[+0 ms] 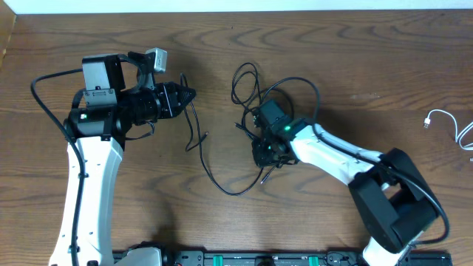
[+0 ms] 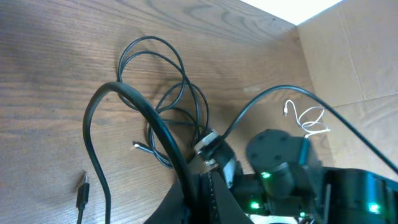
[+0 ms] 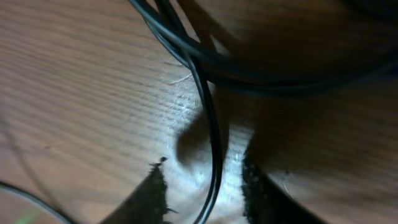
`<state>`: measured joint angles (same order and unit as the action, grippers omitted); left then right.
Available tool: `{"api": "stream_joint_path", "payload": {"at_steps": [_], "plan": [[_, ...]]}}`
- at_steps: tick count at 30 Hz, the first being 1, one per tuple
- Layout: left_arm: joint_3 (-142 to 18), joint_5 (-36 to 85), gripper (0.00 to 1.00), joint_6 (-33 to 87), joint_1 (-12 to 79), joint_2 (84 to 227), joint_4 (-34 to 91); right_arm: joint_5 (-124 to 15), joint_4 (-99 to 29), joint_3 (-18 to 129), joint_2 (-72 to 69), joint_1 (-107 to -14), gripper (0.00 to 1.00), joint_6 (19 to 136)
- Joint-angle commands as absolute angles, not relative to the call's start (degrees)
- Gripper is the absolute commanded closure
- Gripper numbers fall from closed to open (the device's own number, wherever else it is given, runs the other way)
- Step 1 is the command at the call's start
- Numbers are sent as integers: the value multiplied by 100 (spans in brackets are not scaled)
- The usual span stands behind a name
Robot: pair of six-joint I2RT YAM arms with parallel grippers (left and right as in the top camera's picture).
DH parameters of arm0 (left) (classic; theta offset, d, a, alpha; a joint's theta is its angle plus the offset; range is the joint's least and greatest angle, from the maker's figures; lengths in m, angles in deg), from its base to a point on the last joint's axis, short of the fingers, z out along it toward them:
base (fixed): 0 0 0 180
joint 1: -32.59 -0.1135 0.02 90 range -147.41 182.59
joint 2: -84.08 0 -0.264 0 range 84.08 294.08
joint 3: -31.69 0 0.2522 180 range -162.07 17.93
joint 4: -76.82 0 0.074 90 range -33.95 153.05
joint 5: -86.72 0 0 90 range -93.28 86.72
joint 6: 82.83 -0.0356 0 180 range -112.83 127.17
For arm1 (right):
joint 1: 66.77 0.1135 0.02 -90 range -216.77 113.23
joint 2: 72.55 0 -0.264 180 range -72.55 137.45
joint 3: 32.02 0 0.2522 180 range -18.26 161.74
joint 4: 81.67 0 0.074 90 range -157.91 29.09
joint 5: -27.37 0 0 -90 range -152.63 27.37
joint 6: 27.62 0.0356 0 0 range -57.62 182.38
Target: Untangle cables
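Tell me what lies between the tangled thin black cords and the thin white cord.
Bare brown wooden tabletop separates black tangle from white cord; overhead view.

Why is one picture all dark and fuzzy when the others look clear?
Right wrist view: the camera is very close to the table, so the black cable looks soft, and heavy shadow covers the top and right. Overhead view: sharp and evenly lit. Left wrist view: mostly clear, washed-out white in the top right corner.

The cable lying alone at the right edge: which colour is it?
White; the cable shows best overhead.
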<state>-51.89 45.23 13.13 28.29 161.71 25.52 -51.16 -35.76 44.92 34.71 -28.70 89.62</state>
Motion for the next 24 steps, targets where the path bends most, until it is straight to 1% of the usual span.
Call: {"api": "stream_joint_path", "payload": {"at_steps": [1,2,6,7,8,10,15,18,21,24], "plan": [[-5161,4514,92,1304,2842,16158,2541,-5171,-3583,4453,3683,-2800,91,8864],[-5161,4514,92,1304,2842,16158,2538,-5151,-3576,4455,3683,-2811,99,8860],[-5161,4514,92,1304,2842,16158,2536,-4358,-3581,4488,3654,-2945,99,8527],[-5161,4514,93,1302,2842,16158,2499,-3705,-3594,4525,3591,-3111,99,8342],[-5161,4514,92,1302,2842,16158,2482,-3357,-3596,4549,3526,-3242,99,8269],[-5161,4512,92,1302,2842,16158,2429,-3023,-3581,4577,3314,-3570,99,8289],[-5161,4512,92,1302,2842,16158,2377,-3471,-3524,4586,2474,-4623,99,8248],[-5161,4512,92,1302,2842,16158,2388,-3241,-3627,4586,2052,-5084,99,8051],[-5161,4514,92,1302,2842,16158,2383,-2465,-3421,4582,1797,-5209,99,7673],[-5161,4512,92,1302,2842,16158,2368,-1722,-2890,4579,1703,-5032,99,7021]]}}
